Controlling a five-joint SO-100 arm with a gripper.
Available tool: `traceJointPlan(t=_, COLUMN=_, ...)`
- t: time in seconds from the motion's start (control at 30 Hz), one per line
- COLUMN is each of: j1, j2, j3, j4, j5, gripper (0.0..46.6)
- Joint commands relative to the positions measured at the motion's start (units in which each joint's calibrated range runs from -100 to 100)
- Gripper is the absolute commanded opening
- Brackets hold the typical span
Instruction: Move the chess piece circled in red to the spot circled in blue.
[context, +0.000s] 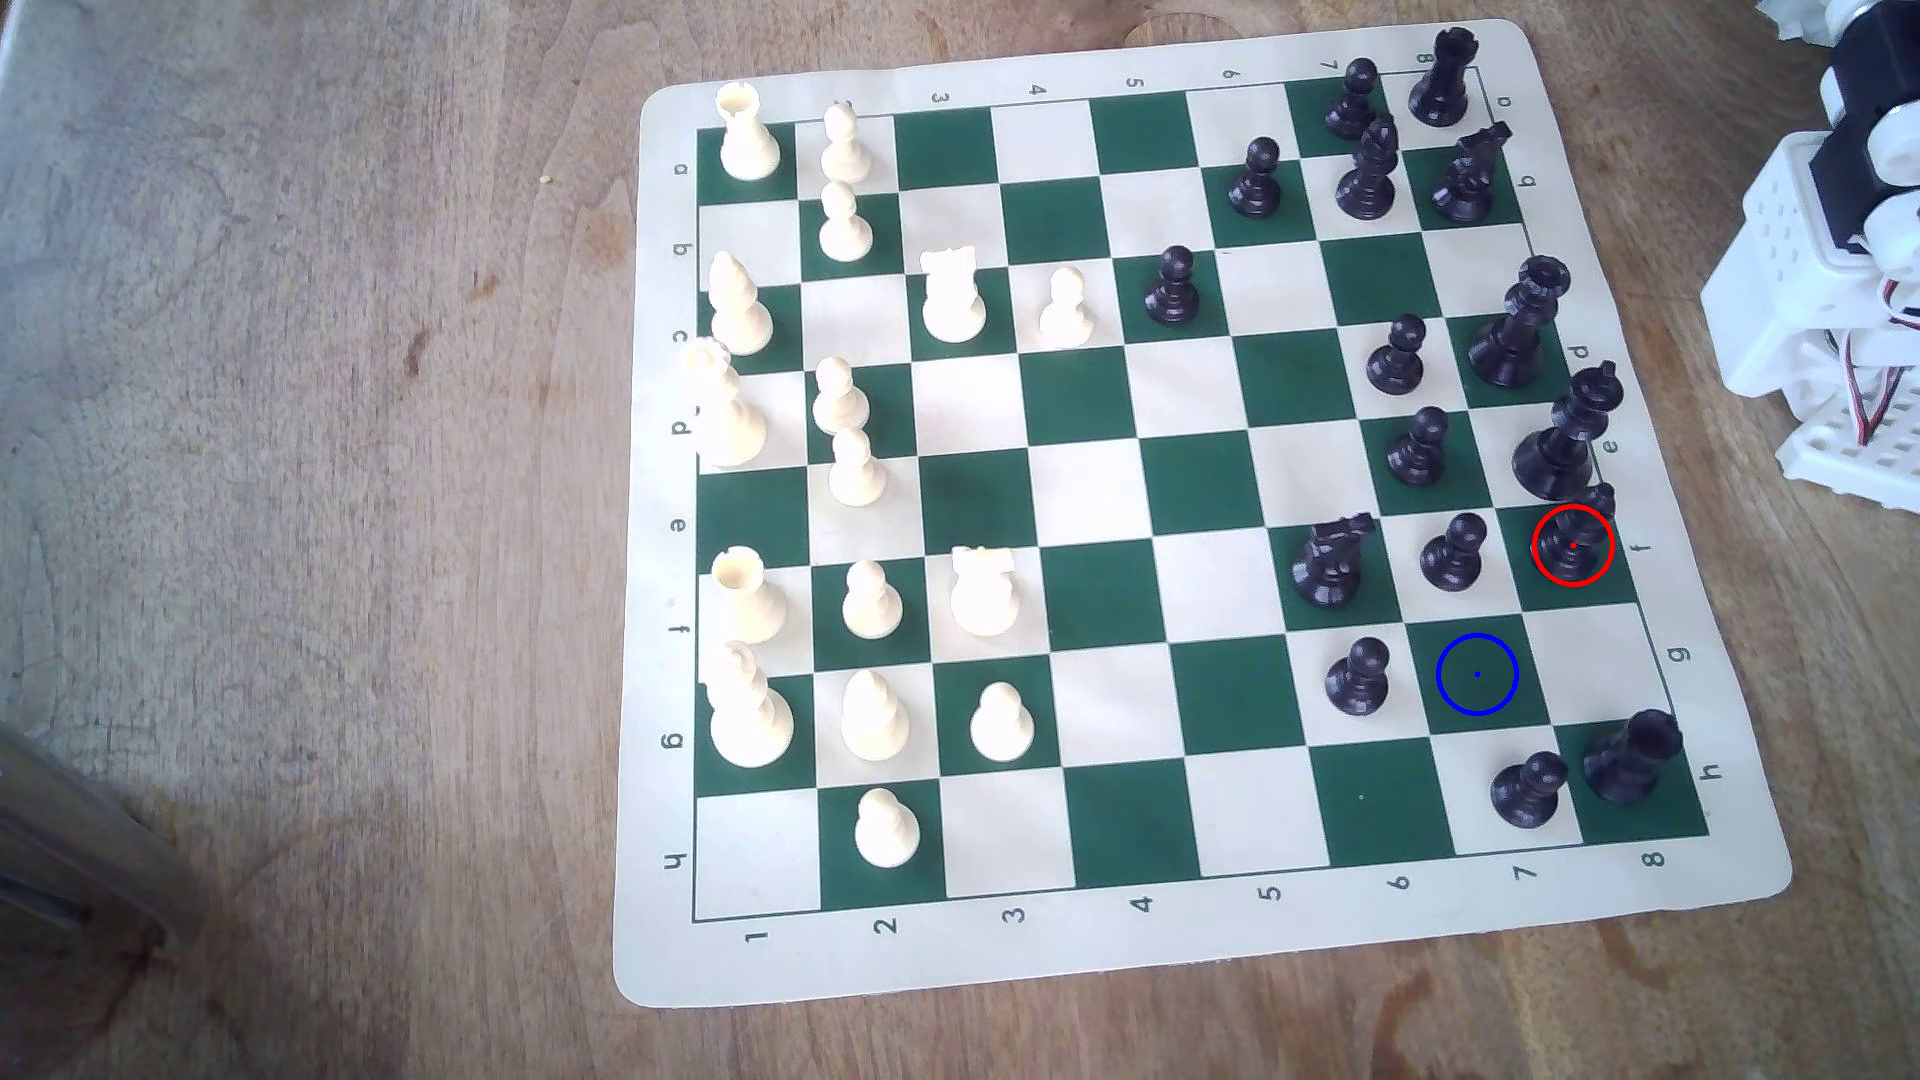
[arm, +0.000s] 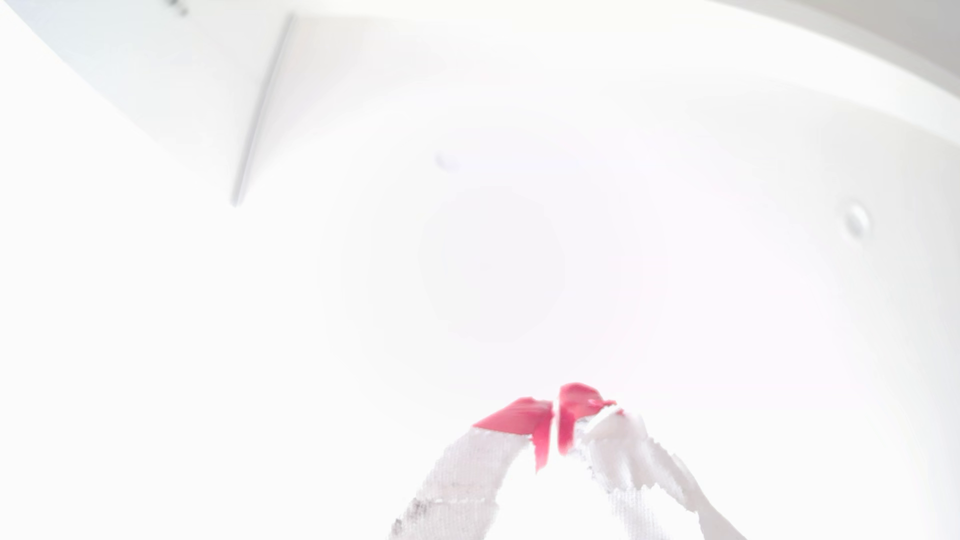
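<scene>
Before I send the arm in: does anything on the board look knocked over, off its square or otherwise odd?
No piece has toppled. The black bishop stands upright in the red ring, and the blue-ringed square is free. One oddity: the wrist view is washed out white, showing little beyond the gripper, its red-tipped fingers touching.

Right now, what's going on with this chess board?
A mid-game chess board sits on a wooden table. The red-circled black bishop stands untouched on its square at the exterior view's right. The blue-circled dark green square is empty. The gripper, jaws closed on nothing, hasn't reached in yet.
</scene>
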Motion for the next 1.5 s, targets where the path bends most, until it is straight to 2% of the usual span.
traceJointPlan(t=0.0, j1=0.4, j2=-0.2, j3=0.8, j4=-1.2, j5=0.2, gripper=0.2)
traceJointPlan(t=0.63, j1=0.3, j2=-0.2, j3=0.8, j4=-1.1, j5=-0.2, gripper=0.2)
traceJointPlan(t=0.77, j1=-2.2, j2=-0.2, j3=0.9, j4=6.2, j5=-0.2, gripper=0.2)
traceJointPlan(t=0.8, j1=-5.1, j2=-0.2, j3=0.9, j4=12.2, j5=-0.2, gripper=0.2)
traceJointPlan(t=0.9, j1=-6.4, j2=-0.1, j3=0.9, j4=26.0, j5=-0.2, gripper=0.2)
traceJointPlan(t=0.93, j1=-9.6, j2=-0.1, j3=0.9, j4=34.8, j5=0.1, gripper=0.2)
traceJointPlan(t=1.03, j1=-10.0, j2=0.0, j3=0.8, j4=48.4, j5=1.6, gripper=0.2)
traceJointPlan(t=1.1, j1=-9.7, j2=0.0, j3=-2.8, j4=67.8, j5=1.0, gripper=0.2)
traceJointPlan(t=1.2, j1=-6.0, j2=0.0, j3=-17.6, j4=101.5, j5=-4.3, gripper=0.2)
traceJointPlan(t=1.23, j1=-6.4, j2=2.9, j3=-28.6, j4=117.8, j5=-4.2, gripper=0.2)
traceJointPlan(t=1.33, j1=-7.2, j2=7.3, j3=-40.9, j4=132.6, j5=-4.5, gripper=0.2)
traceJointPlan(t=1.37, j1=-9.4, j2=9.6, j3=-46.9, j4=142.7, j5=-4.9, gripper=0.2)
traceJointPlan(t=1.47, j1=-13.4, j2=10.9, j3=-50.9, j4=153.8, j5=-5.4, gripper=1.5)
